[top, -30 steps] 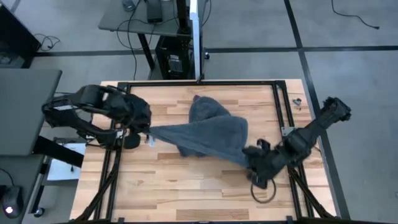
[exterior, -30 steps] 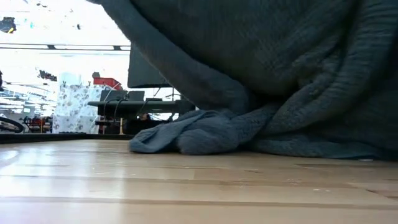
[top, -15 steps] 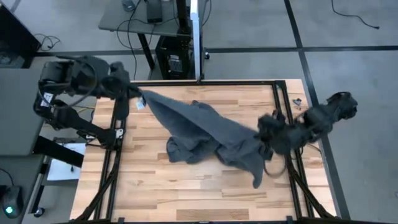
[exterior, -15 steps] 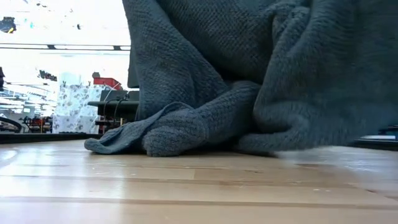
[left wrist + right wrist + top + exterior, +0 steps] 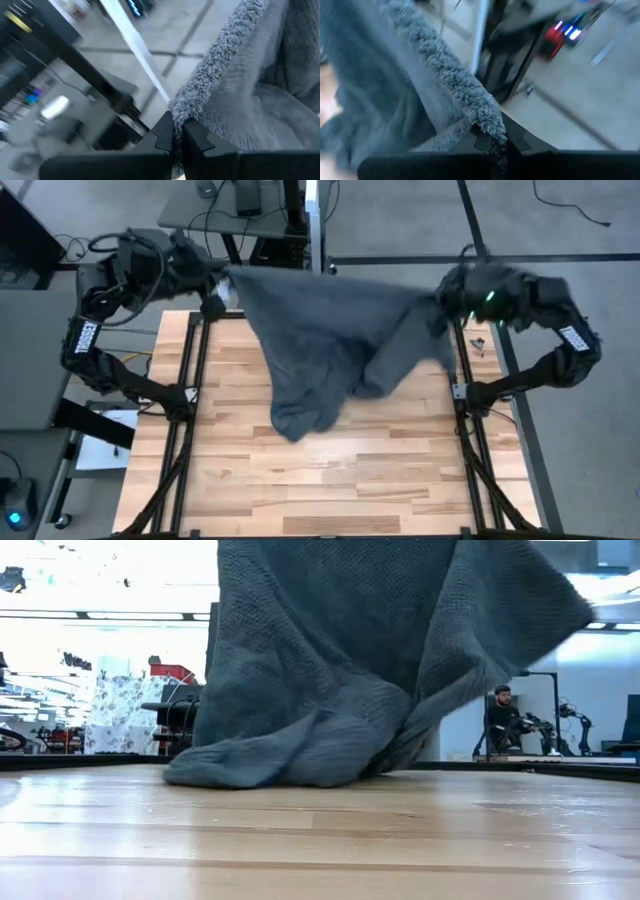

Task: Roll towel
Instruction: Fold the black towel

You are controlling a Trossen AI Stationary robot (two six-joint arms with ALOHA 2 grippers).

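Observation:
The dark grey towel (image 5: 330, 340) hangs spread between my two grippers above the table's far edge. Its lower end (image 5: 280, 760) lies bunched on the wood, around the table's middle (image 5: 300, 415). My left gripper (image 5: 218, 292) is shut on the towel's upper left corner, beyond the far left corner of the table. My right gripper (image 5: 440, 308) is shut on the upper right corner, above the far right corner of the table. A flap of towel (image 5: 420, 355) hangs loose under the right gripper. My left gripper pinches the towel's fluffy edge (image 5: 186, 112) between its two shut fingers, at the towel's upper left corner. The cloth runs up and away from the fingertips and hangs below, lifted clear there. My right gripper pinches the towel's edge (image 5: 490, 122) between its two shut fingers, at the upper right corner. The edge rises from the fingertips and the cloth hangs to one side, clear of the table at this end.
Black frame rails (image 5: 190, 410) run along the table's left and right sides (image 5: 470, 440). A desk with cables (image 5: 250, 210) and a white post stand beyond the far edge. The table's near half (image 5: 330, 490) is bare wood. A seated person (image 5: 503, 718) shows far off in the room.
Both grippers have risen and gone toward the table's far edge, moving apart, the left to the far left corner and the right to the far right corner. The towel has been lifted and spread out between them; its lower end stays bunched on the table.

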